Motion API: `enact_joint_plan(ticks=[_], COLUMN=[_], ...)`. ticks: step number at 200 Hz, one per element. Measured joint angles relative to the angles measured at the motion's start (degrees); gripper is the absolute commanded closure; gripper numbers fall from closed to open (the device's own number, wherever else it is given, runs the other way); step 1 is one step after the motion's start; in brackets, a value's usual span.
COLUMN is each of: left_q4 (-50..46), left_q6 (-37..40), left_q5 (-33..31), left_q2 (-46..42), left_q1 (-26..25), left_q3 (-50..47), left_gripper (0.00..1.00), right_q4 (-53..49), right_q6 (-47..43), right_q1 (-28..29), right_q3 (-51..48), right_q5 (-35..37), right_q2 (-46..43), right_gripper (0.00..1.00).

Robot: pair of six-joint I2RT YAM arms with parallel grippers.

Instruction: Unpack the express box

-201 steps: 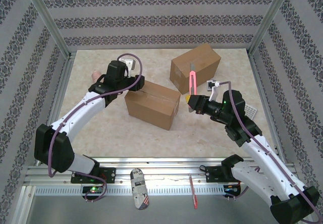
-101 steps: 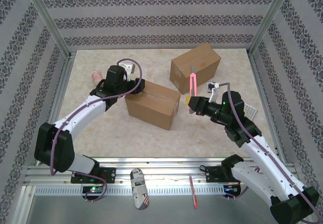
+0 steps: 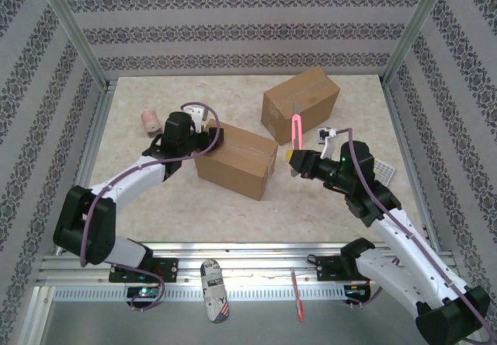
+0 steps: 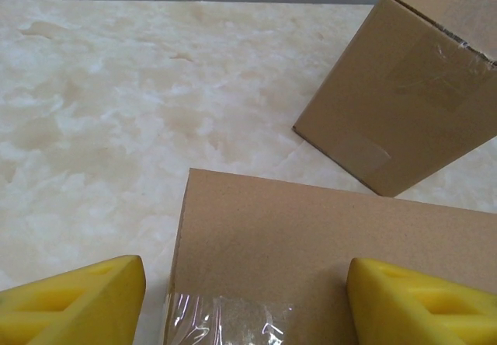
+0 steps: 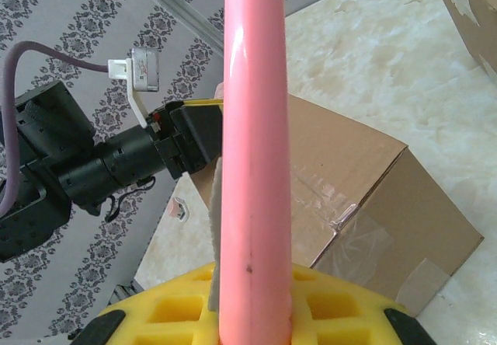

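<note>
I find the right gripper point(image 3: 293, 159) clamped on an upright pink cutter point(image 3: 296, 126), just right of the near express box point(image 3: 235, 158). Its wrist view adds clear tape point(image 5: 342, 214) at that box's corner. The left gripper point(image 3: 211, 136) is at the box's left end with its jaws apart. The left wrist view puts one yellow pad point(image 4: 78, 302) off the box's side and the other before the cardboard. A second box point(image 3: 300, 104) sits beyond.
</note>
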Motion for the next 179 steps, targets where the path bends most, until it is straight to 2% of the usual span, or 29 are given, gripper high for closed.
enact_joint_plan(ticks=[60, 106, 179], left_q4=[1.14, 1.55, 1.27], left_q6=[-0.31, -1.51, -2.14], left_q5=[-0.66, -1.75, -4.55], left_q2=[-0.31, -1.25, -0.28], left_q1=[0.0, -0.13, -1.25], left_q3=[-1.18, -2.69, -1.84], left_gripper=[0.33, 0.32, 0.31], right_q4=[-0.26, -7.39, -16.72], right_q6=[1.25, 3.52, 8.11], right_q1=[0.04, 0.59, 7.87], right_q3=[-0.46, 1.14, 1.95], right_q5=[0.0, -1.29, -4.94], right_q2=[0.74, 2.82, 1.49], right_gripper=[1.0, 1.0, 1.0])
